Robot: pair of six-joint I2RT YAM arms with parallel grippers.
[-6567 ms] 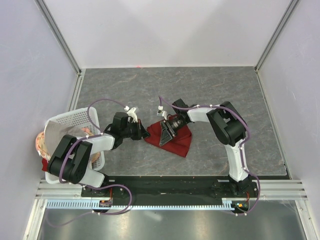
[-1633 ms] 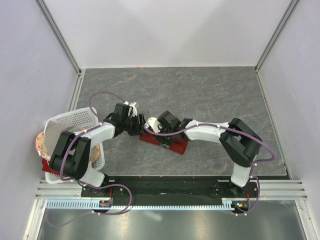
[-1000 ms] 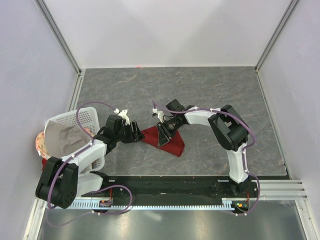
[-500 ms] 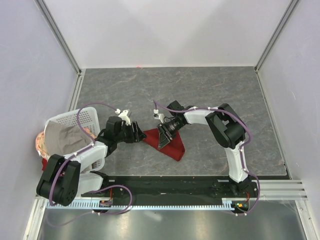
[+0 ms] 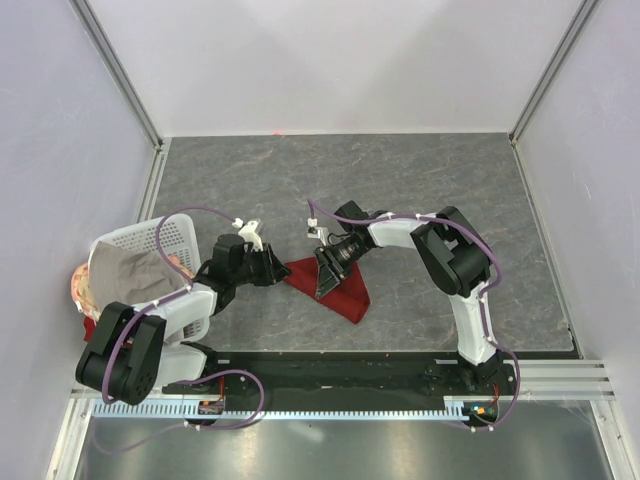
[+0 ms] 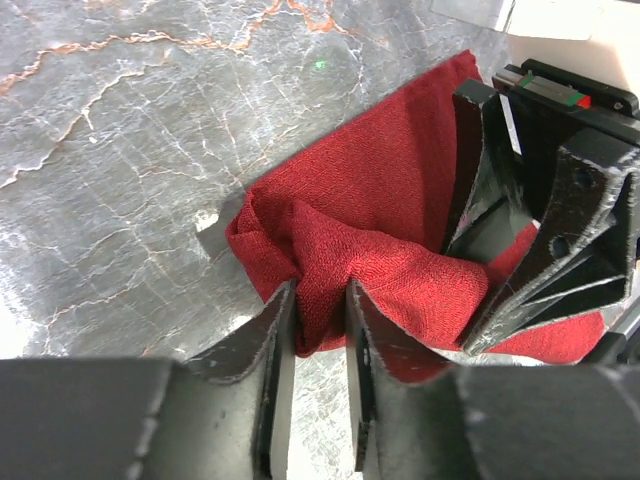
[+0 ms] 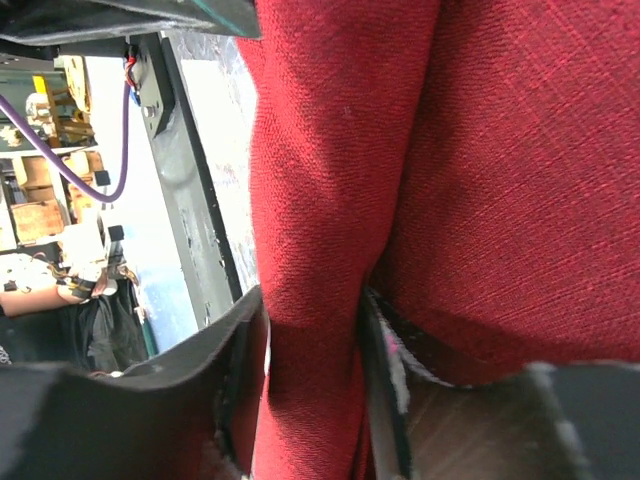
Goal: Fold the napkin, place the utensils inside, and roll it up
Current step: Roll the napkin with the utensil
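The dark red napkin (image 5: 345,290) lies bunched in the middle of the table. My left gripper (image 5: 280,270) is shut on a fold at its left corner; in the left wrist view the fold (image 6: 322,300) sits pinched between the two fingers. My right gripper (image 5: 325,280) is shut on a thick fold of the napkin (image 7: 310,300) from above, right next to the left gripper, and shows in the left wrist view (image 6: 540,230). No gold utensils show in any view.
A white mesh basket (image 5: 170,240) stands at the left table edge with a grey-beige cloth (image 5: 125,275) draped over it. The grey marbled tabletop (image 5: 420,180) stretches behind and to the right. Metal frame posts stand at the back corners.
Over the last seconds both grippers shifted along the napkin and it was pulled into a narrower bunch. In the last half second my left gripper closed on the napkin's corner.
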